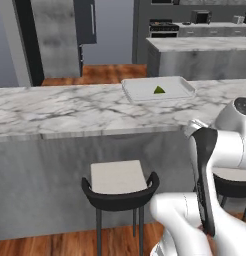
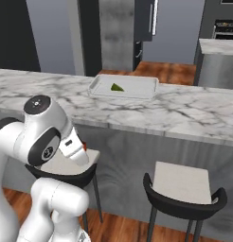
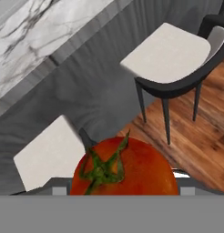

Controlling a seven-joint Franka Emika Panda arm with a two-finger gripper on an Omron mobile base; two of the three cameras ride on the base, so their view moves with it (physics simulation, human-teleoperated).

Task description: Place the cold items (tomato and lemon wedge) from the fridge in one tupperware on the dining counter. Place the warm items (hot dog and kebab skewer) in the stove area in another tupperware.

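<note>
Hand view: pincer (image 3: 124, 193) gripping round red tomato with green stem (image 3: 124, 168), low beside long white marble desk (image 1: 60, 107). Yellow-green lemon wedge (image 1: 159, 90) already in shallow pale tray (image 1: 182, 91) on desk. Judgement: tomato drop-off left, warm items not yet done.

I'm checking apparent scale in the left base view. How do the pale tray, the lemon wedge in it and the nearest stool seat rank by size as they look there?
Largest to smallest:
1. Shallow pale tray on the marble counter
2. Off-white square stool seat, close to the tray in apparent size and nearer the camera, so unsure
3. Small yellow-green lemon wedge
</note>
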